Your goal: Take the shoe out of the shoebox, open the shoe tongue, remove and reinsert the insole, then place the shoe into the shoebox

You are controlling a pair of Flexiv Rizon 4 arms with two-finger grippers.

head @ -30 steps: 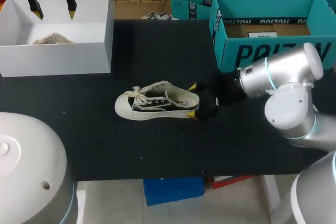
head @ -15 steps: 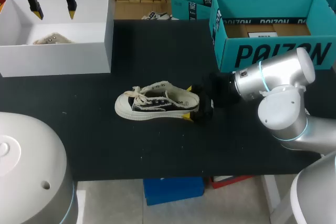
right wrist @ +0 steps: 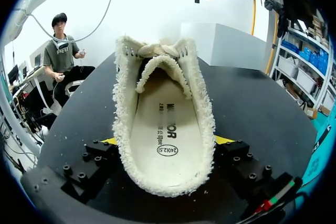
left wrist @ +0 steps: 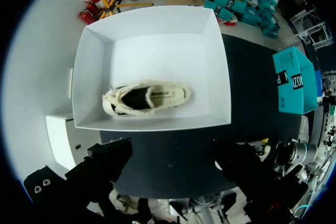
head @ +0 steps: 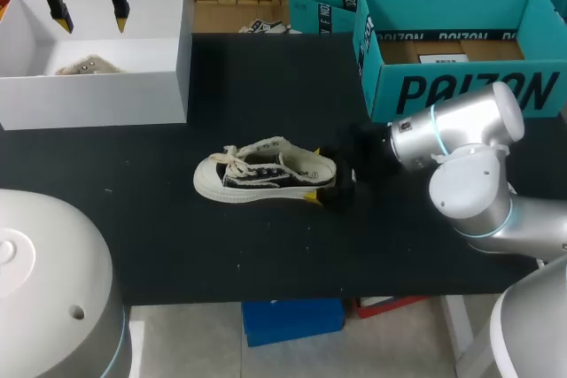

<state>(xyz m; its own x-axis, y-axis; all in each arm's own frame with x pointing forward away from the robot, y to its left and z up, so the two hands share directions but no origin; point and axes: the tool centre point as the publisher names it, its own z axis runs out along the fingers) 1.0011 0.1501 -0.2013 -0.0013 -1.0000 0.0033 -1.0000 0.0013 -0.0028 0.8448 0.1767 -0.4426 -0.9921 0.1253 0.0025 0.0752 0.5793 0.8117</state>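
Shoe (head: 264,172) stands on its sole near the middle of the black table (head: 266,245), out of the white shoebox (head: 97,99), toe toward my left arm and heel toward my right. The right gripper (head: 315,173) is low at that heel, open, one yellow tip on each side of it, likely so that it can clamp the shoe and hold it steady. From its wrist I look straight into the fleecy mouth: the tongue (right wrist: 160,66) lies down over the front and the insole (right wrist: 163,135) is flat inside, so both steps seem undone. The left gripper (head: 89,13) hangs above the shoebox's near side, spread wide with nothing between its tips, well clear of the work. A second shoe (left wrist: 147,98) lies in the shoebox.
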